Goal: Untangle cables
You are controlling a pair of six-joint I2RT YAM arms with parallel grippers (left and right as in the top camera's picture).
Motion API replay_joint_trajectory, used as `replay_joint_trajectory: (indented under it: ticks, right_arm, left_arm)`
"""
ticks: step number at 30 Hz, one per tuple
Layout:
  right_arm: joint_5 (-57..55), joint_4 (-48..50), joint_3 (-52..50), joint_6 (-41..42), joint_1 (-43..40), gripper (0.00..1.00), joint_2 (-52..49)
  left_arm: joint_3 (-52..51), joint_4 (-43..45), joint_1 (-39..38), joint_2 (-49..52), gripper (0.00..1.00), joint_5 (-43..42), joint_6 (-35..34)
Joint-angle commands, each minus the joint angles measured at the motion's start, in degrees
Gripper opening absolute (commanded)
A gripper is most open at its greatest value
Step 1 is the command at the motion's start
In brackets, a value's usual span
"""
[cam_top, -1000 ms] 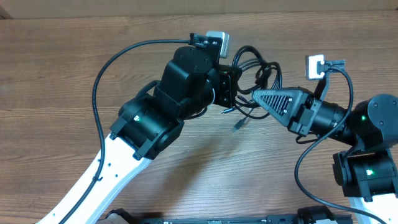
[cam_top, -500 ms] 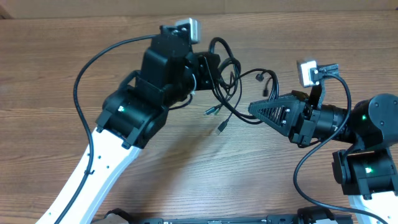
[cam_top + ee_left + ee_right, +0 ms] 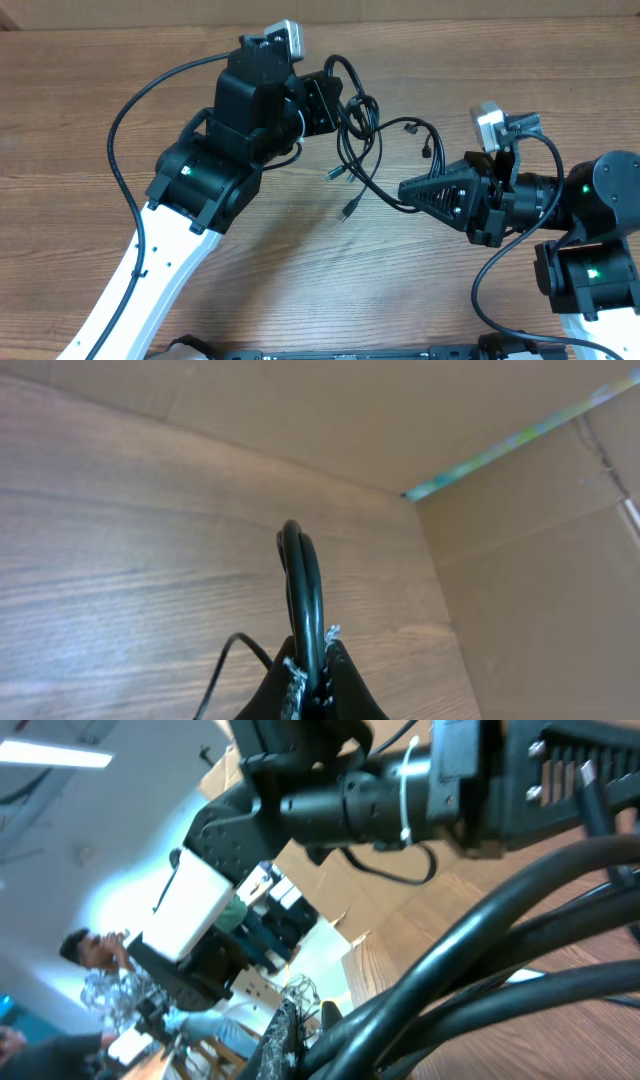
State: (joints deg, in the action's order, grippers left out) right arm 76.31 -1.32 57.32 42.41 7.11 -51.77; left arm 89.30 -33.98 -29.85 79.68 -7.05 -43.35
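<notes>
We are drawing our left claw (image 3: 343, 108) up and to the left, away from the right claw (image 3: 404, 188), which is sinking slightly toward the near edge of the tabletop (image 3: 80, 120). The cables (image 3: 365, 150), bunched tight between both claws a second ago, are stretching into looser loops, their plug tips (image 3: 347, 211) now dangling apart.

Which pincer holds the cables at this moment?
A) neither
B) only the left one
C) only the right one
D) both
D: the left pincer is shut on a loop of the cables, and the right pincer grips strands at its tip, with the bunch hanging between them.
</notes>
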Motion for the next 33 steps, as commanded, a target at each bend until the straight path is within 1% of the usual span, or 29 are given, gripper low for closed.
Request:
replay_joint_trajectory:
  ticks: [1, 3, 5, 7, 8, 10, 12, 14, 17, 19, 20, 23, 25, 28, 33]
  right_arm:
    - [5.66, -0.07, 0.07, -2.23, -0.09, 0.04, 0.92]
    - [5.66, -1.33, 0.07, -2.23, -0.09, 0.05, 0.92]
    - [5.64, -2.93, 0.00, -2.25, -0.09, 0.11, 0.90]
    - [5.62, -3.98, 0.00, -2.23, -0.09, 0.28, 0.50]
    - [5.62, -4.20, 0.02, -2.23, -0.09, 0.39, 0.17]
    - [5.62, -5.38, 0.02, -2.21, -0.09, 0.65, -0.72]
    - [5.62, -6.93, 0.00, -2.21, -0.09, 0.81, -1.92]
    - [5.62, -7.87, 0.02, -2.21, -0.09, 0.89, -3.19]
    - [5.62, -9.46, 0.02, -2.23, -0.09, 0.95, -5.44]
    - [5.64, -9.77, 0.02, -2.21, -0.09, 0.97, -7.06]
    - [5.62, -9.77, 0.02, -2.21, -0.09, 1.00, -7.80]
    - [3.72, -10.32, 0.00, -2.19, -0.09, 1.00, -9.81]
    - [-0.50, -13.03, 0.00, -2.21, -0.09, 1.00, -10.71]
    - [-8.63, -18.58, 0.02, -2.36, -0.09, 1.00, -11.50]
    - [-20.35, -25.90, 0.02, -7.41, -0.09, 1.00, -11.67]
  left_arm:
    - [1.27, 2.56, 1.44, -0.17, 0.04, 3.02, -0.22]
    - [1.27, 4.74, 1.44, -0.17, 0.04, 2.93, -0.13]
    - [1.27, 7.10, 1.44, -0.20, 0.04, 2.40, 1.18]
    - [1.27, 9.09, 1.44, -0.20, 0.04, 1.16, 3.19]
    - [1.27, 10.05, 1.44, -0.20, 0.04, 0.39, 4.24]
    - [1.27, 11.85, 1.44, -0.20, 0.04, -1.18, 6.78]
    - [1.27, 13.31, 1.44, -0.20, 0.04, -3.02, 10.34]
    - [1.27, 13.94, 1.44, -0.20, 0.04, -4.50, 12.98]
    - [1.27, 14.82, 1.44, -0.20, 0.04, -7.58, 18.08]
    - [1.27, 14.86, 1.44, -0.22, 0.05, -9.97, 21.88]
    - [1.27, 14.84, 1.44, -0.22, 0.04, -11.52, 23.96]
    - [1.27, 14.84, 1.44, -0.31, 0.04, -16.00, 30.32]
    - [1.27, 14.84, 1.44, -0.48, 0.04, -18.23, 34.07]
    - [1.27, 15.02, 1.44, -1.01, 0.04, -18.84, 35.71]
    - [1.27, 14.58, 1.44, -2.29, 0.04, -19.08, 37.29]
